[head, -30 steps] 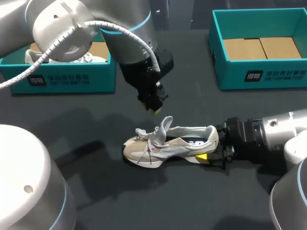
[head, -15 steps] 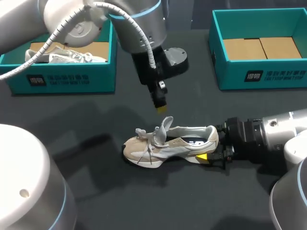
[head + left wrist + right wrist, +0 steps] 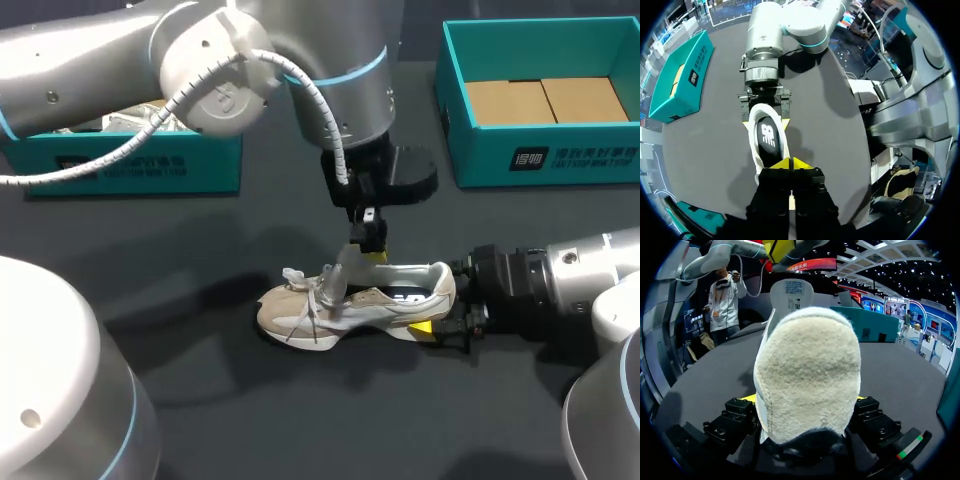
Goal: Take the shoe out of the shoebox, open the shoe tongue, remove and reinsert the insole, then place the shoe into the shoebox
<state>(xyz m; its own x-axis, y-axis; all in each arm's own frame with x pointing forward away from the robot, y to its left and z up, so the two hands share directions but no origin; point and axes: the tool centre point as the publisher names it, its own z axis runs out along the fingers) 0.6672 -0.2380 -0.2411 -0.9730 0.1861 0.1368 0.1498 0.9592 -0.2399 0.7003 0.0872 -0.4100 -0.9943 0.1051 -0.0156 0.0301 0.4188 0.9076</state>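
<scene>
Cream suede and mesh: the shoe (image 3: pixel 340 310) sits on its sole in the middle of the dark worktop (image 3: pixel 200 400). In the head view its long axis runs left to right, toe to the left, heel to the right. The right tool (image 3: pixel 765 119) comes in from the right edge and clamps that heel, one yellow tip on each side, so the shoe is pinned. The left tool (image 3: pixel 372 252) hangs straight over the collar, just right of the upright tongue (image 3: pixel 343 268), its two yellow tips pressed together with nothing seen between them. The left wrist camera settles it: the dark-printed insole (image 3: pixel 769 137) stretches directly ahead of those closed tips, lengthwise toward the clamped heel. That is the relation that counts. The opening faces up, the tool points down into it, and the tongue stands beside it on the toe side. The left arm looks the one to work here; the right seems only to hold. Whether the tips touch the tongue cannot be told.
</scene>
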